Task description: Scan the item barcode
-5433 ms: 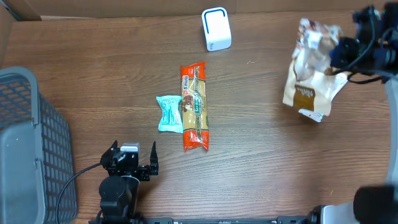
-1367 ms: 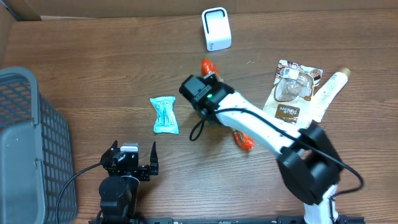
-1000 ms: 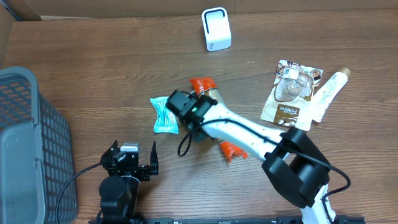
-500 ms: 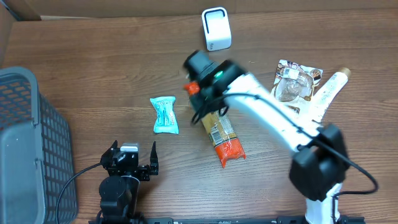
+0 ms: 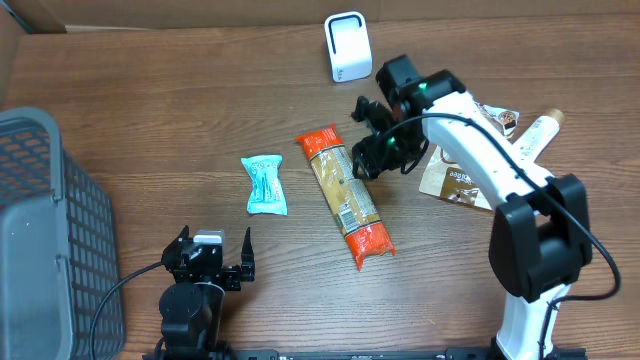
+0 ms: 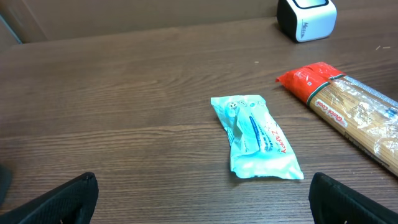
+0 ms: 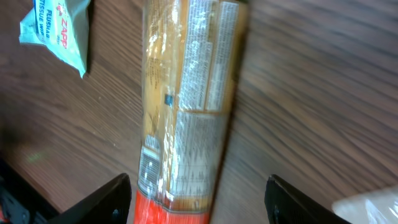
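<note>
Pasta packet lying flat on the table, scan judged not yet done

The pasta packet (image 5: 345,195) is seen lying slantwise at mid-table, printed panel up, well apart from the white scanner (image 5: 347,46) at the far edge. No barcode is presented to the scanner, so the scan is judged to be still outstanding. In the blurred right wrist view a barcode cannot be made out with certainty. The right gripper (image 5: 362,135) is held just beside the packet's upper end, fingers (image 7: 118,199) parted and nothing grasped. The left gripper (image 5: 213,243) is parked near the front edge, spread wide and empty.
</note>
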`<state>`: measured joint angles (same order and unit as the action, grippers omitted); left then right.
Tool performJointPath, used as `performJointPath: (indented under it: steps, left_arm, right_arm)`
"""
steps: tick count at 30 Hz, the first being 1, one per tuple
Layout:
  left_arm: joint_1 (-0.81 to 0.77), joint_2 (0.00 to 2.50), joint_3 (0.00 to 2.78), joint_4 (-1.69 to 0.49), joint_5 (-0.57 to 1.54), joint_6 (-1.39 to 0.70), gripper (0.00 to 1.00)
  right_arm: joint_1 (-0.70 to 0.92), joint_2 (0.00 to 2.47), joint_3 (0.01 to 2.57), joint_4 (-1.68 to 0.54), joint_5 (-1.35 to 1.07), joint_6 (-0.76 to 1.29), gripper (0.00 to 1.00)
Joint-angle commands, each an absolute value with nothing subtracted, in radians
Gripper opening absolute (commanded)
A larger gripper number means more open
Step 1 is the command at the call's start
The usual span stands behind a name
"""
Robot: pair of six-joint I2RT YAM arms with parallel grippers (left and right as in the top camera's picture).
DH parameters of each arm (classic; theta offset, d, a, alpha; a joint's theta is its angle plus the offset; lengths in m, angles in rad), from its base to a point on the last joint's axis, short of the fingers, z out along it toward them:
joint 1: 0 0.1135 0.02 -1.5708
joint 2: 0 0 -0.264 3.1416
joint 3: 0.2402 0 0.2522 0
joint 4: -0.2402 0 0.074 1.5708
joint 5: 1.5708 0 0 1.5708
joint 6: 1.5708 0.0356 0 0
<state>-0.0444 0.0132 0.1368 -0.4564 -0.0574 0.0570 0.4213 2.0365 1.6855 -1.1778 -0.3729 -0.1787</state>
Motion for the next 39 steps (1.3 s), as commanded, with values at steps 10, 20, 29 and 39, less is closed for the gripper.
performJointPath:
  steps: [10,20,29,39]
  left_arm:
    - [-0.044,0.004,0.131,-0.456,-0.066,0.045,0.99]
    - [-0.044,0.004,0.131,-0.456,-0.066,0.045,0.99]
    - [-0.044,0.004,0.131,-0.456,-0.066,0.045,1.00]
    - [-0.044,0.004,0.131,-0.456,-0.066,0.045,0.99]
  right_arm:
    - [0.431,2.112,1.607,-1.127,-0.477,-0.236,0.68]
    - [0.439,2.112,1.593,-1.101,-0.477,-0.208,0.68]
    - [0.468,2.112,1.570,-1.069,-0.499,-0.077,0.47]
    - [0.562,2.112,1.570,-1.052,-0.238,0.226,0.35]
